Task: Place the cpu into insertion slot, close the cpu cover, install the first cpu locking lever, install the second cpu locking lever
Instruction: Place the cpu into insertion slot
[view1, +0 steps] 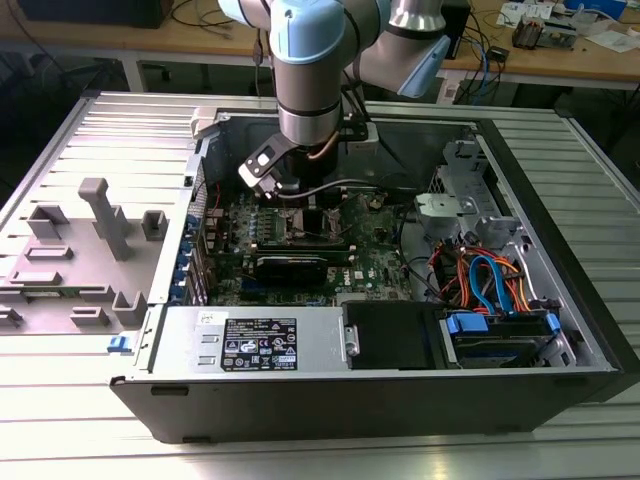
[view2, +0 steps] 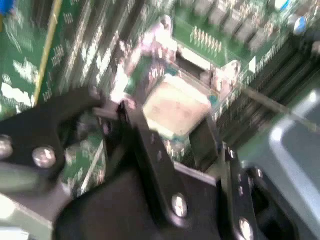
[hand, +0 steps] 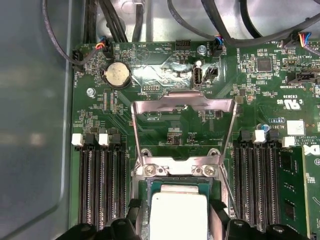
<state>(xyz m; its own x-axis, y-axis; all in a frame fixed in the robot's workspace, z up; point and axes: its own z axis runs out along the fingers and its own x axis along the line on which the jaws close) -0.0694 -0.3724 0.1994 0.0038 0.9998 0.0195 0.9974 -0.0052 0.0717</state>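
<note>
- cpu (hand: 178, 217): small flat square, pale silvery-grey top facing up, thin green edge around it. Level inside the insertion slot (hand: 143, 172).
- insertion slot: square socket with a silvery metal rim, set on the green board (hand: 260, 100).
- cpu cover (hand: 182, 99): thin silvery frame with a large square window. Swung open from the slot's edge, raised clear of the cpu.

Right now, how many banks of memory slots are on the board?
2: one memory bank on one side of the insertion slot, a second memory bank on its opposite side. More may be hidden.
</note>
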